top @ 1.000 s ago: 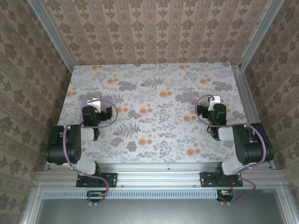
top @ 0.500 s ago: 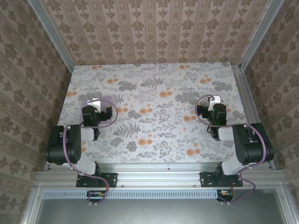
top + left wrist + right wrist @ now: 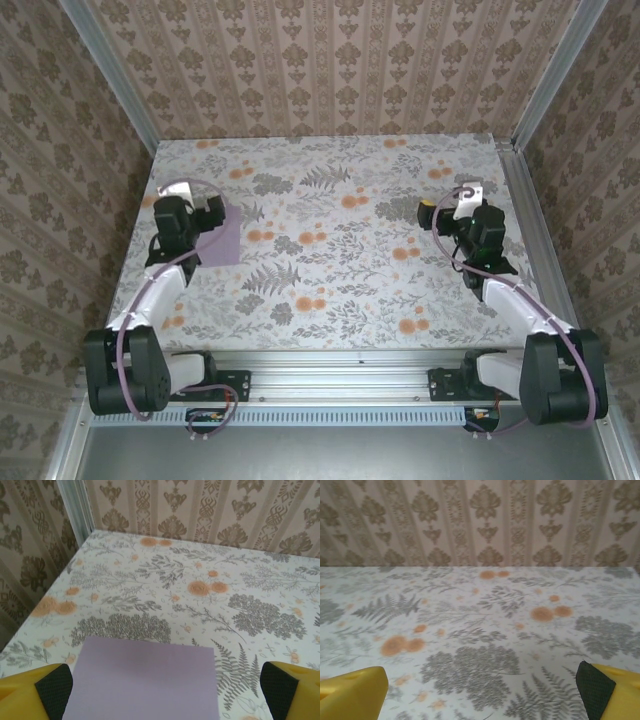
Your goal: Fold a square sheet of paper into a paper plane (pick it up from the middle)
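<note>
Paper sits at the left of the overhead view, a little above mid-height: a small square sheet of thin pale lilac paper (image 3: 222, 240) lies flat and unfolded on the grey-and-orange floral surface (image 3: 340, 270). The left gripper (image 3: 207, 209) hangs over the sheet's upper edge there, with its arm stretched up along the left side. From the left wrist camera the sheet (image 3: 142, 680) takes up the lower middle, and the left gripper (image 3: 167, 695) is spread wide – its yellow fingers (image 3: 25, 695) with black pads (image 3: 55, 687) stand in the two bottom corners, holding nothing. They do not touch the paper. The right gripper (image 3: 468, 196) is at the upper right of the overhead view, well apart from the sheet. Its wrist camera shows the right gripper (image 3: 480, 695) just as wide – over bare floral print.
</note>
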Tool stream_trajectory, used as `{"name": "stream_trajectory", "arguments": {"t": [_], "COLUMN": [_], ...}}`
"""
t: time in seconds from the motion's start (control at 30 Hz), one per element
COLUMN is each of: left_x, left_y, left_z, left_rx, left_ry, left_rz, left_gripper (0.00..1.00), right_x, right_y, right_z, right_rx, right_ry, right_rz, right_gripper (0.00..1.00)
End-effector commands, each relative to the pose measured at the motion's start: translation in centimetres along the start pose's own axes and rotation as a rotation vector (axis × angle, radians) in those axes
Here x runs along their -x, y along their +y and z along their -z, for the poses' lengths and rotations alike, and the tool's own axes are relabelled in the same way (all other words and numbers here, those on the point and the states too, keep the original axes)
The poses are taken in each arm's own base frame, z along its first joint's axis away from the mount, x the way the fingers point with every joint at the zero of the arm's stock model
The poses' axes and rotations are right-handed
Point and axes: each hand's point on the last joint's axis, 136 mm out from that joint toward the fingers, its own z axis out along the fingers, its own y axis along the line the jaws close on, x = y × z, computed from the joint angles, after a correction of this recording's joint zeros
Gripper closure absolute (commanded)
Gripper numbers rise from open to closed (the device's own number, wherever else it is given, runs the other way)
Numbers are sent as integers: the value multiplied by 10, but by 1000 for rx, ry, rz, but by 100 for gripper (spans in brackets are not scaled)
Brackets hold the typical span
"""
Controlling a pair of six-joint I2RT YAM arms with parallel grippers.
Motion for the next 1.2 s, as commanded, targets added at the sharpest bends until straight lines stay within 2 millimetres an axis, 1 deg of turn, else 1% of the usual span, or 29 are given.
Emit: {"name": "stream_trajectory", "arguments": {"t": [0.0,0.1,0.23,0.3,0.47,0.6,0.73,0.87,1.0,1.1,1.17], "left_x": [-46,-57,-70,-75,-87,-98,-99,-105,-110,-116,-120], "left_y": [7,9,19,23,40,48,54,51,42,41,37], "left_z": [10,13,6,2,-18,-40,-57,-70,-80,-84,-85], "left_rx": [31,36,43,47,84,102,130,116,109,123,115], "left_ry": [293,417,527,558,617,684,716,748,784,811,829], "left_rz": [91,111,162,170,216,229,218,234,217,212,210], "left_gripper": [0,0,0,0,0,0,0,0,0,0,0], "right_x": [-19,-17,-24,-26,-25,-26,-29,-30,-42,-48,-48], "right_y": [37,67,104,118,142,151,160,173,195,209,216], "right_z": [10,19,30,34,40,35,32,27,14,7,4], "right_rx": [163,268,378,414,474,473,485,487,501,514,522], "right_ry": [154,209,296,317,324,318,344,348,384,407,408], "right_rz": [-54,-55,-20,-9,-15,0,12,-6,-39,-47,-46], "right_gripper": [0,0,0,0,0,0,0,0,0,0,0]}}
